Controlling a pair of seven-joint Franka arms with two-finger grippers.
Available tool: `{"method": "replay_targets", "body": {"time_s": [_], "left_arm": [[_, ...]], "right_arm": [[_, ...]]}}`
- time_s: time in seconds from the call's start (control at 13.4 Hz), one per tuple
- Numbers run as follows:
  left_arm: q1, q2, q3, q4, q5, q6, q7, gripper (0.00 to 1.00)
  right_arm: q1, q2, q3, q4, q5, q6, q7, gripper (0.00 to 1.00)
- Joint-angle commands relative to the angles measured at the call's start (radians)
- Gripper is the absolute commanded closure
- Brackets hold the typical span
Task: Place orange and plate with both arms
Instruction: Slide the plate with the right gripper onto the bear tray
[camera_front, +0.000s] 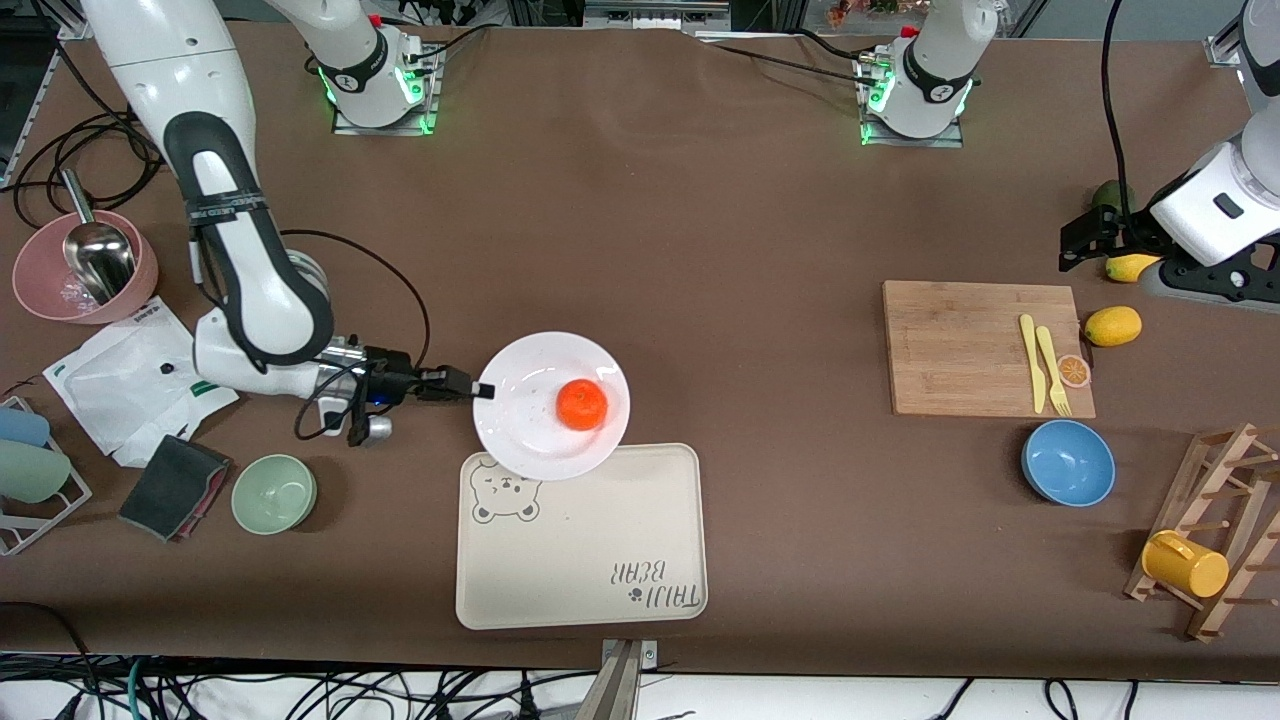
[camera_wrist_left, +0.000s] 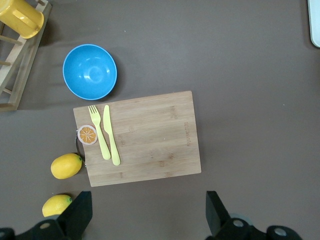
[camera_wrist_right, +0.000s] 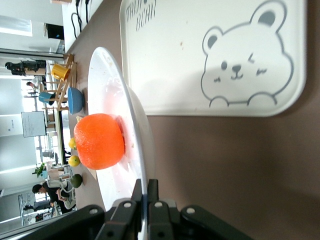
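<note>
At the right arm's end of the table, a pink bowl (camera_front: 85, 268) with a metal scoop (camera_front: 92, 245), a white pouch (camera_front: 135, 375), a dark cloth (camera_front: 175, 487) and a green bowl (camera_front: 274, 493) are shown. The right gripper (camera_front: 480, 390) is extended sideways from that end and is clamped on the rim of the plate (camera_front: 530, 425); in the right wrist view its fingers (camera_wrist_right: 142, 192) are seen pinched together on the thin white edge. The plate is carried with its edge nearest the front camera overlapping the bear-print tray (camera_front: 580, 550), and appears to be held slightly above it. The orange (camera_front: 582, 405) is seated on the plate, toward the side away from the gripper.

The task is judged to be well advanced: the orange is already placed on the plate. The setting of the plate fully onto the tray and its release are taken to be what is left.

Toward the left arm's end, a cutting board (camera_front: 975, 345) bearing a yellow knife (camera_front: 1029, 362), a yellow fork (camera_front: 1052, 370) and an orange slice (camera_front: 1074, 371) is shown, with a blue bowl (camera_front: 1068, 462) nearer the front camera and a wooden rack (camera_front: 1215, 545) holding a yellow mug (camera_front: 1185, 564). The left gripper (camera_front: 1085, 238) is held over two yellow fruits (camera_front: 1113, 325), waiting; its fingers (camera_wrist_left: 80, 212) are spread wide and nothing is held.

The surface is covered in brown cloth (camera_front: 700, 230). Cables are seen at the table's edges.
</note>
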Motion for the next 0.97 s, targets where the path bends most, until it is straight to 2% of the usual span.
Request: {"method": "replay_targets", "body": {"time_s": [0.0,0.15,0.52,0.89], "left_arm": [[-0.001,-0.011,0.007,-0.008,-0.030,-0.003,0.028,0.00],[-0.001,-0.011,0.007,-0.008,-0.030,-0.005,0.030,0.00],[0.001,-0.011,0.007,-0.008,-0.030,-0.003,0.028,0.00],[0.001,-0.011,0.007,-0.008,-0.030,-0.003,0.030,0.00]], "right_arm": [[-0.004,0.121,0.008,0.144,0.054,0.020,0.003,1.00],[-0.006,0.190,0.007,0.240,0.075,0.035,0.013,1.00],[-0.021,0.326,0.007,0.390,0.089,0.100,0.019,1.00],[-0.017,0.349,0.007,0.406,0.088,0.100,0.017,1.00]]}}
